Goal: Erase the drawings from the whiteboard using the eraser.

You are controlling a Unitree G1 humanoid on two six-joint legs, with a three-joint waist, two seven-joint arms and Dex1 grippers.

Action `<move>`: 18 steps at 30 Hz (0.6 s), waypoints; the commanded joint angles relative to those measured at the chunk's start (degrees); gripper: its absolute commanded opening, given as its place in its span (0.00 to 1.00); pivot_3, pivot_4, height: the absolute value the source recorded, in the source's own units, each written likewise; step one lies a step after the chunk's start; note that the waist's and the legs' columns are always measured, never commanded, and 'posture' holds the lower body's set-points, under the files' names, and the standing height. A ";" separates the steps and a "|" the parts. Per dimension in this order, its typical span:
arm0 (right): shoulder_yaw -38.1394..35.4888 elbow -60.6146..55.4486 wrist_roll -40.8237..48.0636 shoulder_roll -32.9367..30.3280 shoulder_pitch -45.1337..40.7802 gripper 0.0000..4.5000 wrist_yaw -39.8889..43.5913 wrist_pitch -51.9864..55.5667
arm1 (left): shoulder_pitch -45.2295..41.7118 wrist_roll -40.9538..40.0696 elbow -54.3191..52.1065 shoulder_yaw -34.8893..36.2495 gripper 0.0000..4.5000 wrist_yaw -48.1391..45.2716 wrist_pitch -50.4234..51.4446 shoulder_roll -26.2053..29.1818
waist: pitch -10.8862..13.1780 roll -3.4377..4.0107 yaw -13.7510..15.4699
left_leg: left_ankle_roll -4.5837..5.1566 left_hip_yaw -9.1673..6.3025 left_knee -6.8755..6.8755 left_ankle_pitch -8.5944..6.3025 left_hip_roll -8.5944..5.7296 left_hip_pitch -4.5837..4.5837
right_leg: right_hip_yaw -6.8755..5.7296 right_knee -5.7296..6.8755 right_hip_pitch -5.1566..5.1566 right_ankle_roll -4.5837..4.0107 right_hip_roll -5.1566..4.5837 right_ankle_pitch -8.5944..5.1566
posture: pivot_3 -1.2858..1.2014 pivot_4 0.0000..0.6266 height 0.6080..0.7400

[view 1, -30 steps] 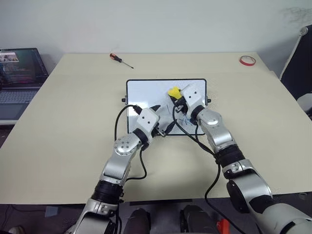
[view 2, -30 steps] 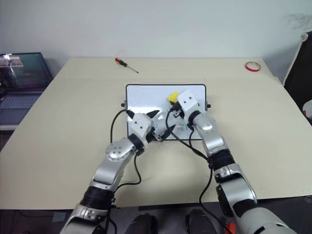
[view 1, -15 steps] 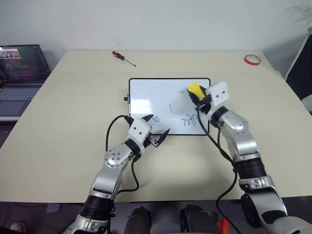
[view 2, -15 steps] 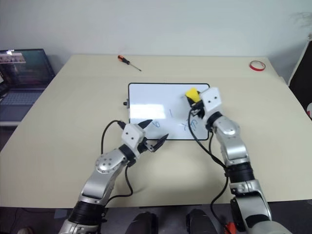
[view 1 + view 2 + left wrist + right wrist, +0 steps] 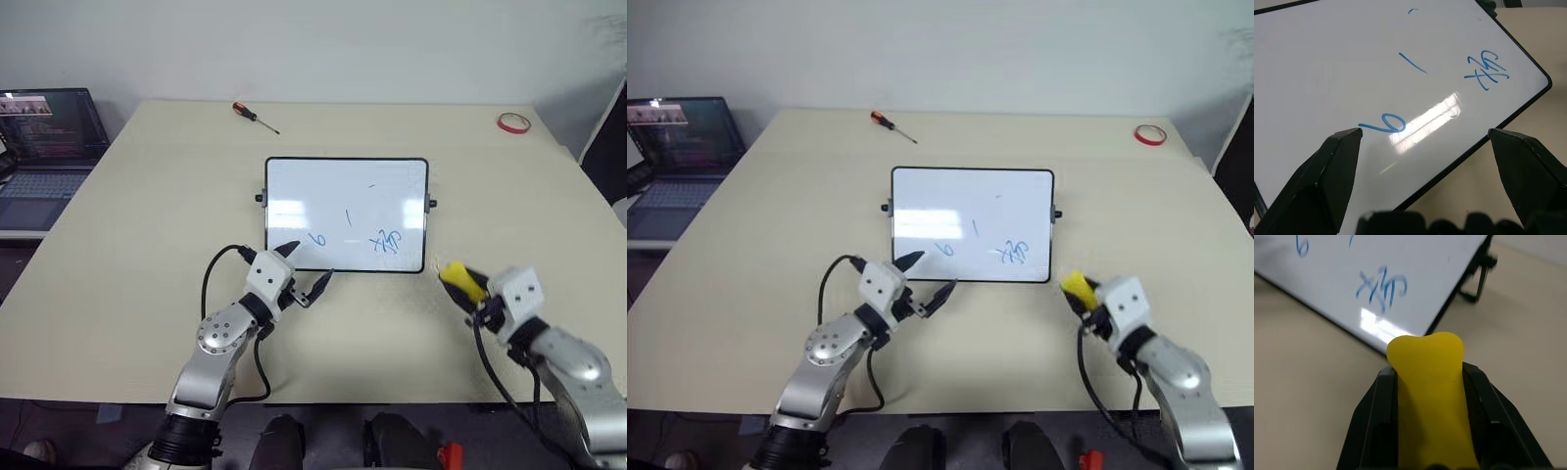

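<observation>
- Left eye view: whiteboard [image 5: 347, 213] lies flat mid-counter [image 5: 147, 245], with blue drawings [image 5: 384, 241] along its near edge.
- Right pincer [image 5: 460, 287], clamped on the yellow eraser [image 5: 460, 281], is off the board, beside its near right corner.
- Left pincer [image 5: 305, 270] spread open, empty, at the board's near left edge.

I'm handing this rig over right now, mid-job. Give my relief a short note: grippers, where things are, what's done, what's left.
Right gripper: shut on the yellow eraser, off the board, over bare table near the whiteboard's near right corner.
Left gripper: open, holding nothing, fingers spread at the board's near edge.
Whiteboard: flat mid-table.
Done: eraser is in hand.
Left: blue drawings remain, namely the scribble near the right corner, a short stroke mid-board, a small loop toward the left and a small dash near the far edge. Bring the eraser back onto the board and wipe each.
</observation>
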 commanded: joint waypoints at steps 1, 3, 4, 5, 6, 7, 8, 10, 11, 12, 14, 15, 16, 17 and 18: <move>-1.95 -1.67 -0.20 -0.54 0.06 0.29 -0.32 -3.18 | -1.26 -1.01 -1.11 0.08 1.00 -0.27 -0.61 -0.37 | 0.01 0.01 -0.16 | 0.00 0.07 0.01 0.00 -0.02 0.04 | 0.04 0.00 0.01 0.02 0.06 0.01 | 0.52 0.24 1.00; -2.03 -1.53 -0.11 -0.47 -0.35 0.29 -0.80 -3.33 | -1.47 -0.98 -0.85 -0.17 1.00 -0.51 -0.67 -0.50 | 0.01 0.01 -0.12 | -0.01 0.11 0.03 0.01 -0.04 0.10 | 0.06 0.00 0.04 0.02 0.12 0.01 | 0.52 0.24 1.00; -2.01 -1.42 -0.13 -0.56 -0.78 0.29 -0.95 -3.32 | -1.56 -1.00 -0.70 -0.30 1.00 -0.67 -0.65 -0.57 | 0.01 0.01 -0.08 | -0.01 0.10 0.03 0.01 -0.04 0.15 | 0.06 0.00 0.08 0.02 0.14 0.01 | 0.52 0.24 1.00; -2.02 -1.33 -0.11 -0.62 -1.17 0.29 -1.07 -3.22 | -1.63 -1.00 -0.60 -0.39 1.00 -0.84 -0.60 -0.59 | 0.01 0.01 -0.02 | -0.01 0.10 0.03 0.01 -0.05 0.14 | 0.07 0.00 0.08 0.02 0.15 0.01 | 0.52 0.24 1.00; -2.06 -1.18 -0.18 -0.64 -1.50 0.29 -1.24 -3.20 | -1.66 -1.01 -0.53 -0.43 1.00 -0.97 -0.55 -0.63 | 0.01 0.01 0.02 | -0.01 0.10 0.03 0.01 -0.05 0.14 | 0.07 0.00 0.08 0.02 0.16 0.01 | 0.52 0.24 1.00; -2.09 -1.02 -0.25 -0.63 -1.73 0.29 -1.38 -3.16 | -1.64 -1.03 -0.51 -0.44 1.00 -1.08 -0.51 -0.65 | 0.01 0.00 0.07 | -0.01 0.10 0.03 0.01 -0.05 0.13 | 0.07 -0.01 0.08 0.02 0.16 0.01 | 0.52 0.24 1.00; -2.09 -0.87 -0.31 -0.60 -1.95 0.29 -1.51 -3.09 | -1.62 -1.08 -0.49 -0.45 1.00 -1.21 -0.43 -0.64 | 0.01 0.00 0.14 | -0.01 0.10 0.03 0.01 -0.04 0.11 | 0.06 -0.01 0.07 0.02 0.16 0.01 | 0.52 0.24 1.00; -1.99 -0.63 -0.40 -0.59 -2.33 0.29 -1.67 -3.02 | -1.58 -1.16 -0.50 -0.47 1.00 -1.36 -0.27 -0.64 | 0.01 0.00 0.25 | -0.01 0.07 0.02 0.00 -0.04 0.08 | 0.05 -0.01 0.07 0.02 0.16 0.01 | 0.52 0.24 1.00; -1.87 -0.53 -0.51 -0.56 -2.60 0.29 -1.80 -3.10 | -1.52 -1.17 -0.57 -0.47 1.00 -1.37 -0.23 -0.66 | 0.01 0.00 0.26 | -0.01 0.07 0.02 0.00 -0.04 0.05 | 0.05 -0.02 0.06 0.02 0.14 0.01 | 0.52 0.24 1.00; -1.47 -0.22 -0.72 -0.36 -3.52 0.29 -2.15 -3.24 | -1.39 -1.16 -0.69 -0.52 1.00 -1.38 -0.18 -0.69 | 0.01 0.00 0.26 | 0.00 0.06 0.02 0.00 -0.03 0.04 | 0.04 -0.03 0.06 0.02 0.13 0.01 | 0.52 0.24 1.00; 0.46 1.80 -2.12 0.77 -7.67 0.29 -3.66 -4.13 | -1.11 -1.05 -0.74 -0.78 1.00 -1.49 -0.12 -0.75 | 0.01 0.00 0.03 | 0.00 0.07 0.02 0.00 -0.03 0.04 | 0.05 -0.03 0.06 0.03 0.12 0.01 | 0.52 0.24 1.00; 1.81 3.59 -3.07 1.65 -10.42 0.29 -4.44 -4.76 | -1.06 -1.00 -0.75 -0.99 1.00 -1.56 -0.08 -0.82 | 0.01 0.00 -0.11 | 0.00 0.10 0.03 0.00 -0.04 0.07 | 0.08 -0.01 0.06 0.04 0.12 0.03 | 0.52 0.24 1.00; 3.04 5.57 -4.25 2.46 -12.98 0.29 -5.25 -5.67 | -1.07 -0.93 -0.82 -1.20 1.00 -1.62 0.01 -0.91 | 0.01 0.00 -0.18 | -0.01 0.16 0.04 0.00 -0.04 0.12 | 0.09 0.01 0.06 0.06 0.12 0.05 | 0.52 0.24 1.00; 4.20 8.41 -5.53 3.73 -15.98 0.29 -6.43 -6.94 | -1.15 -0.84 -1.12 -1.46 1.00 -1.61 0.20 -1.04 | 0.01 0.00 -0.21 | -0.01 0.20 0.04 0.00 -0.05 0.17 | 0.08 0.01 0.07 0.05 0.13 0.07 | 0.52 0.24 1.00; 5.28 11.14 -6.57 4.88 -18.47 0.29 -7.33 -8.04 | -1.20 -0.78 -1.48 -1.63 1.00 -1.60 0.45 -1.12 | 0.01 0.00 -0.18 | -0.01 0.19 0.03 0.01 -0.05 0.19 | 0.08 0.02 0.08 0.03 0.14 0.09 | 0.52 0.24 1.00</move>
